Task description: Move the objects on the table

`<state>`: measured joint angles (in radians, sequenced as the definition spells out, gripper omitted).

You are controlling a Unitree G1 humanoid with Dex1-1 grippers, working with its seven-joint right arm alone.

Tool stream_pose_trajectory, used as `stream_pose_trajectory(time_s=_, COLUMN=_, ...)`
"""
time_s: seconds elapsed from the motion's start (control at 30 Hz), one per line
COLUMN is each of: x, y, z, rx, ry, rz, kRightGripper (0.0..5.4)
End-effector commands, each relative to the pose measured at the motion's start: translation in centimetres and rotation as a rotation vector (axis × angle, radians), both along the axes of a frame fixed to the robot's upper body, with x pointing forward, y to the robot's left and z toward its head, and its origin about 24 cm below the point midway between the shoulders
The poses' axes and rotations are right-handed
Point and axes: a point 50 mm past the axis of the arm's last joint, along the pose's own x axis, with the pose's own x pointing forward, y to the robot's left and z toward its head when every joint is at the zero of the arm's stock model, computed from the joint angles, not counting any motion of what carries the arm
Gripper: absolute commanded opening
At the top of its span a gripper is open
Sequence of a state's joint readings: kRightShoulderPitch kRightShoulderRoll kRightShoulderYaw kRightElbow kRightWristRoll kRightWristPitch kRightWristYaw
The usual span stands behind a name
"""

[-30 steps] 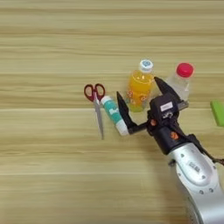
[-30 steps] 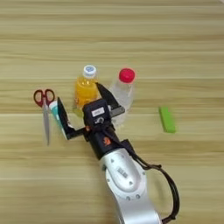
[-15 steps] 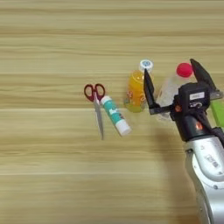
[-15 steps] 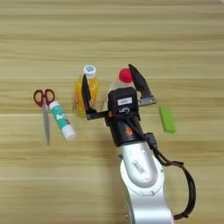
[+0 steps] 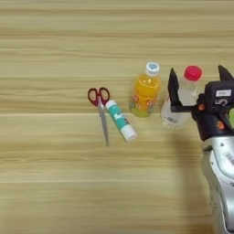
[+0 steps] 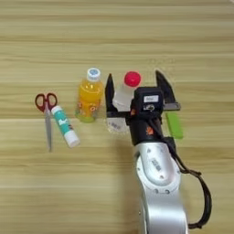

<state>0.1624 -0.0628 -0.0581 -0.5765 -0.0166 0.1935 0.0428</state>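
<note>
Spread wide, my jaws stand on either side of the clear plastic bottle with red cap, one black finger to its left and the other well off to its right, so my gripper brackets the bottle without pressing it; I cannot tell whether the left finger touches its wall. That bottle stands upright on the table, red cap on top. Just to its left is the orange drink bottle with white cap, likewise standing upright, close beside my left finger but apart from it. Further left lies the small teal-and-white glue-stick tube, flat on the wood and angled, with its white end toward me. A pair of red-handled scissors lies just beside the tube, handles away from me, blades pointing toward me. On the far side of my gripper, near my right finger, a small green block rests on the planks. My silver forearm comes up from the bottom edge.
</note>
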Motion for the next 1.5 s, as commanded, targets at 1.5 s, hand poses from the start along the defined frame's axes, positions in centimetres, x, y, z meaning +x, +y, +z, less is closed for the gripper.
stream_pose_trajectory(time_s=1.5, x=4.5, y=-1.7, z=-4.4, rx=0.079, ry=0.201, rz=0.036, kRightGripper=5.36)
